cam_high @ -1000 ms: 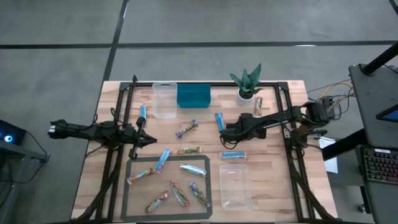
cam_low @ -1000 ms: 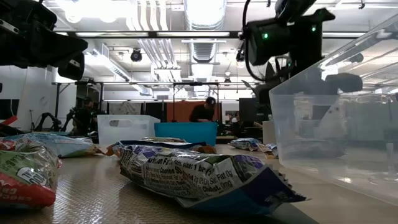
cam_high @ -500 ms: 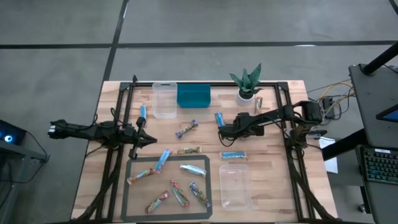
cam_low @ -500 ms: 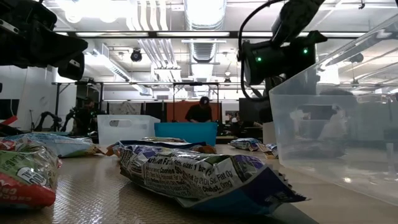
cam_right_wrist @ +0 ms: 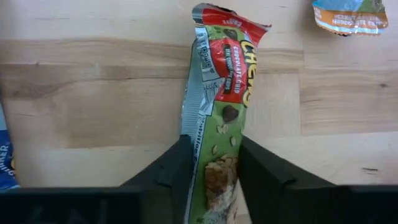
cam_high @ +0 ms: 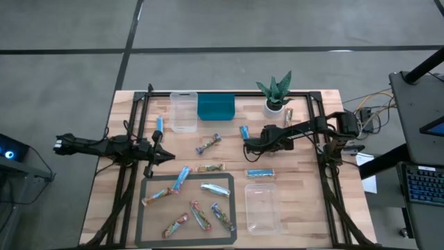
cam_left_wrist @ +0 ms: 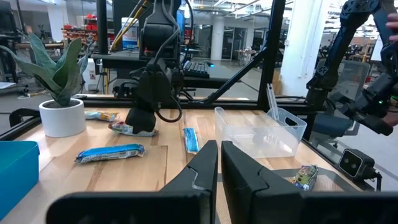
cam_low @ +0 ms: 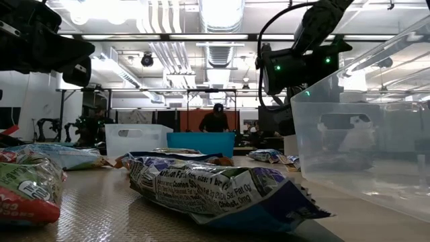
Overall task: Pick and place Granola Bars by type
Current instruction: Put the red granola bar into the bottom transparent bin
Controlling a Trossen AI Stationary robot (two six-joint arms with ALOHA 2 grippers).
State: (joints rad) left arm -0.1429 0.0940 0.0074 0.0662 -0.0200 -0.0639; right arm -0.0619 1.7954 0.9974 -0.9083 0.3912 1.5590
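Note:
Granola bars lie scattered on the wooden table: a blue bar [cam_high: 245, 132], a blue bar [cam_high: 260, 173], a mixed bar [cam_high: 209, 144], and several more on the grey mat [cam_high: 148, 214], among them a silvery bar [cam_high: 216, 188]. My right gripper [cam_high: 250, 145] is low over the table's middle, closing on a green and red bar [cam_right_wrist: 221, 106]. My left gripper [cam_high: 165, 157] hovers shut near the table's left side, above the mat's far edge, holding nothing. My right gripper has the green and red bar between its two fingers [cam_right_wrist: 176, 169] near the bar's middle. The fingers point steeply down and lie along the bar. The rest of the bar reaches out past the fingertips over the wood; whether it is lifted clear I cannot tell.
A clear tub [cam_high: 184, 111] and a teal bin [cam_high: 216, 107] stand at the far edge, with a potted plant [cam_high: 275, 94] to their right. Another clear tub [cam_high: 262, 207] sits near the front right. Black frame rails [cam_high: 142, 118] run along both sides.
My right arm has come down toward the table and shifted slightly toward the left and far side. The left arm has kept still.

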